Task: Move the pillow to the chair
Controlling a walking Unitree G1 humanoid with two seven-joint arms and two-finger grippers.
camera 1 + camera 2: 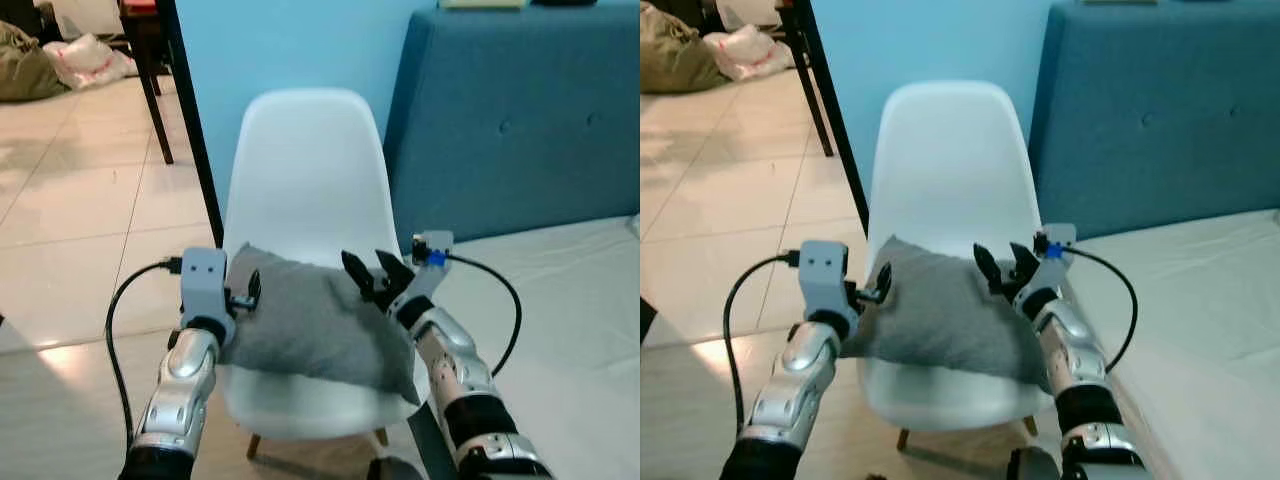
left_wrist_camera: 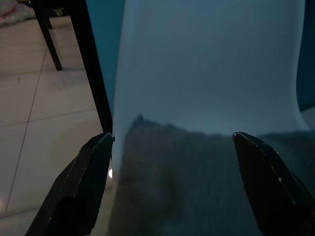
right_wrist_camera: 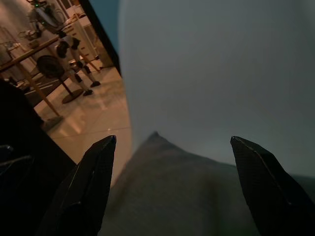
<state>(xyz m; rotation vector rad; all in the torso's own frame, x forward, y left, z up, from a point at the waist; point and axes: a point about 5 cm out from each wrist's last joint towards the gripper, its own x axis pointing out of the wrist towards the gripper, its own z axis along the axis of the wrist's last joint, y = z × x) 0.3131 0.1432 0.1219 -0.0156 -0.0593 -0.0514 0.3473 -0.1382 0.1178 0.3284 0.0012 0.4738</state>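
Observation:
A grey pillow [image 1: 310,320] lies on the seat of a white shell chair [image 1: 310,170], one corner hanging over the seat's front right edge. My left gripper [image 1: 248,292] is open at the pillow's left end. My right gripper [image 1: 375,275] is open just above the pillow's right end, fingers spread. In the left wrist view the gripper [image 2: 172,142] stands wide open, with the pillow [image 2: 197,191] and the chair back [image 2: 206,64] ahead. The right wrist view has the same wide-open gripper [image 3: 172,142] above the pillow [image 3: 182,196].
A blue padded headboard [image 1: 520,120] and a white mattress [image 1: 570,310] stand close on the right of the chair. A black post [image 1: 195,130] rises just left of the chair back. Bags [image 1: 60,55] lie on the tiled floor [image 1: 70,230] at far left.

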